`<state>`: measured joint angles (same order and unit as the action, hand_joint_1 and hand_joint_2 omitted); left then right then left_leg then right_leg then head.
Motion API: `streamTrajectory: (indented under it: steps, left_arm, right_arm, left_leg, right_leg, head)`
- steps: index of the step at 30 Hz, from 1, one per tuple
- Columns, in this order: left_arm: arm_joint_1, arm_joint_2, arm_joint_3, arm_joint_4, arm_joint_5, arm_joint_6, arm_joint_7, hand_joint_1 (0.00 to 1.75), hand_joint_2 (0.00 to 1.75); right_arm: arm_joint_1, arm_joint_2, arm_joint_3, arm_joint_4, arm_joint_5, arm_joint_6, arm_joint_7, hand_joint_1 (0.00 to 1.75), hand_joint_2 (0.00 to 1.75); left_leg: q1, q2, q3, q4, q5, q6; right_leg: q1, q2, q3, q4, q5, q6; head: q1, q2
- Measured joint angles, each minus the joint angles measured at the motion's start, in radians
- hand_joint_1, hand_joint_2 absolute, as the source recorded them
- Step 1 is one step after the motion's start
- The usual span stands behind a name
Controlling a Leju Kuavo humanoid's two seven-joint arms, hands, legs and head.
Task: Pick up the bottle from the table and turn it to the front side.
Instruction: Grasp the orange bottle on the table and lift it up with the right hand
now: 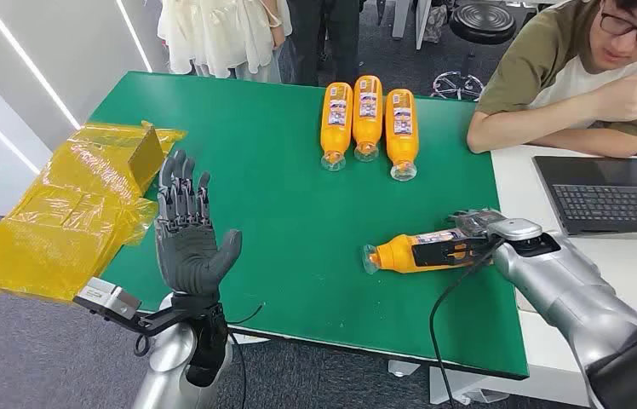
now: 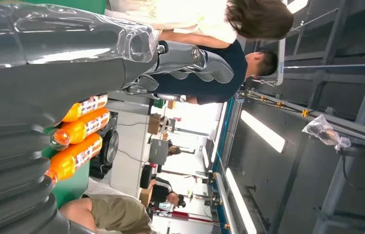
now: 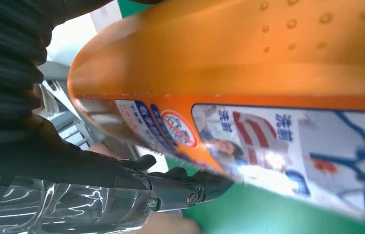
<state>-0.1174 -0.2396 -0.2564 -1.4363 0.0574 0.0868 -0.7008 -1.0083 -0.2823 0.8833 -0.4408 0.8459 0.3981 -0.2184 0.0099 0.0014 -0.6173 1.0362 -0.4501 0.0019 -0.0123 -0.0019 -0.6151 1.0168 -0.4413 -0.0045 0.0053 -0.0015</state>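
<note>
The right hand (image 1: 468, 243) grips the orange bottle (image 1: 400, 253) lying on its side on the green worktop (image 1: 281, 196), near its front right corner. The left hand (image 1: 186, 234) hovers upright, fingers spread, holding nothing.

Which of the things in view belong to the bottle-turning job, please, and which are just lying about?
Part of the job:
- bottle lying on the green table
- right robot hand gripping it

Lying about:
- three bottles in a row
- yellow bags
- laptop
- left robot hand, raised and empty
</note>
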Motion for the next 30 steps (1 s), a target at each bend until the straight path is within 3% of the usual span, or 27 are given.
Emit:
streamTrajectory:
  steps: [8,9,12,13,25,27,30]
  left_arm:
    - [0.000,0.000,0.000,0.000,0.011,0.002,0.000,0.00,1.75]
    - [0.000,0.000,0.000,0.000,0.012,0.004,0.000,0.00,1.75]
    - [-0.001,0.000,0.000,0.000,0.014,0.008,0.000,0.00,1.75]
    - [-0.002,0.000,0.000,0.000,0.015,0.009,0.000,0.00,1.75]
    - [-0.002,0.000,0.000,0.000,0.009,0.000,0.000,0.00,1.75]
    - [-0.002,0.000,0.000,0.000,0.003,0.001,0.000,0.00,1.75]
    - [-0.002,0.000,0.001,0.000,-0.010,0.012,0.000,0.00,1.75]
  right_arm:
    - [0.004,0.000,0.020,0.030,-0.024,0.005,-0.004,0.00,1.75]
    - [0.006,0.000,0.021,0.032,-0.029,0.000,-0.005,0.34,1.75]
    - [0.017,0.000,0.023,0.038,-0.043,-0.037,-0.010,1.65,1.75]
    - [0.022,0.001,0.023,0.040,-0.047,-0.053,-0.014,1.75,1.75]
    - [0.053,0.019,0.028,0.046,-0.088,-0.213,-0.041,1.75,1.75]
    - [0.075,0.026,0.022,0.039,-0.119,-0.315,-0.043,1.75,1.75]
    - [0.145,0.052,-0.026,0.003,-0.201,-0.549,-0.067,1.75,1.75]
  left_leg:
    - [0.000,0.000,0.000,0.000,0.000,0.000]
    - [0.000,0.000,0.000,0.000,0.000,0.000]
    - [0.000,0.000,0.000,0.000,0.000,0.000]
    - [0.000,0.000,0.000,0.000,0.000,0.000]
    - [0.000,0.001,0.003,0.000,0.000,0.000]
    - [0.001,0.000,0.003,0.000,0.000,0.000]
    - [0.001,0.001,0.002,0.000,0.000,0.000]
  right_leg:
    - [0.000,0.000,0.000,0.000,0.000,0.000]
    - [0.000,0.000,0.000,0.000,0.000,0.000]
    - [0.000,0.000,0.000,0.000,0.000,0.000]
    - [0.000,0.000,0.000,0.000,0.000,0.000]
    - [0.000,0.000,0.002,0.000,0.000,0.000]
    - [0.001,0.000,0.003,0.000,0.000,0.000]
    - [0.001,0.001,0.002,0.000,0.000,0.000]
  head:
    - [0.000,0.000]
    - [0.000,0.000]
    - [0.000,0.000]
    - [0.000,0.000]
    - [0.000,0.000]
    - [0.000,0.000]
    - [0.000,0.000]
